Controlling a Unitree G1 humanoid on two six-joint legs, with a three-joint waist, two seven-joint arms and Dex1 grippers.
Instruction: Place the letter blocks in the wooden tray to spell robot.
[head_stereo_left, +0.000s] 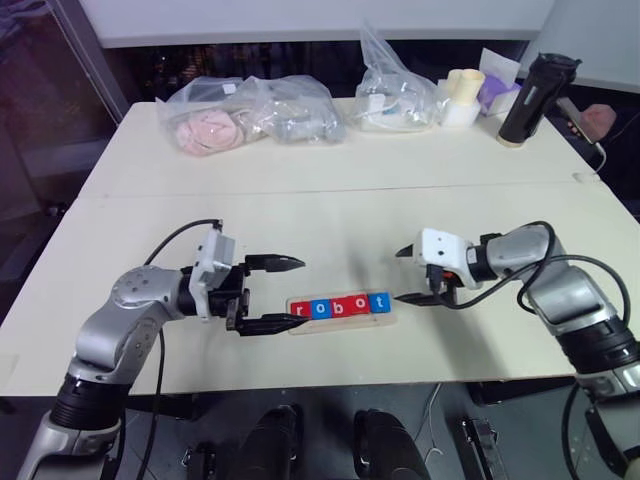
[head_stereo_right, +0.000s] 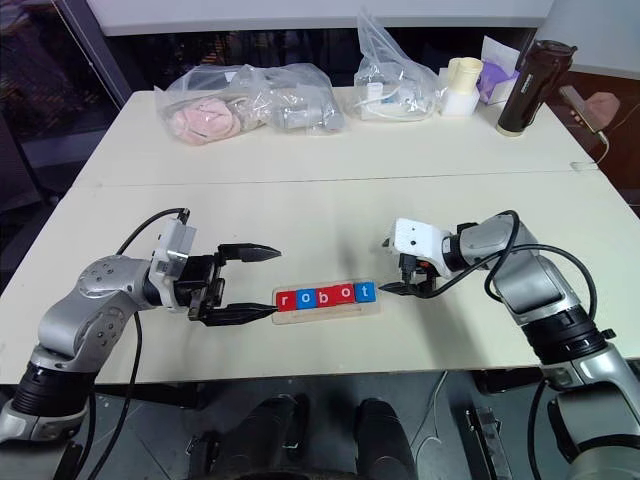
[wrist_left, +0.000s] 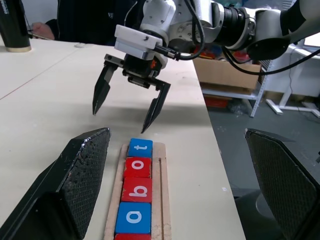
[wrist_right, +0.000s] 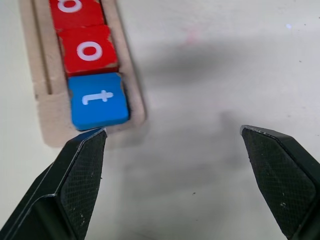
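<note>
Blocks (head_stereo_left: 340, 307) seated in wooden tray (head_stereo_left: 340, 319) reading "robot", both end effectors, left (head_stereo_left: 288, 294) and right (head_stereo_left: 404, 275), spread apart, empty, flanking tray ends.

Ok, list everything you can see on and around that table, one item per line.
letter blocks: five, red r, blue o, red b, red o, blue t, in a row in the tray.
wooden tray: one, pale wood, near the table's front edge.
table: one, cream.
plastic bags: several, clear, along the far side.
bottle: one, dark, far right corner.
cup: one, cream and white, beside the bottle.
person's hand: one, at the far right edge.
left claw: open, at the tray's left end.
right claw: open, empty, at the tray's right end.
</note>
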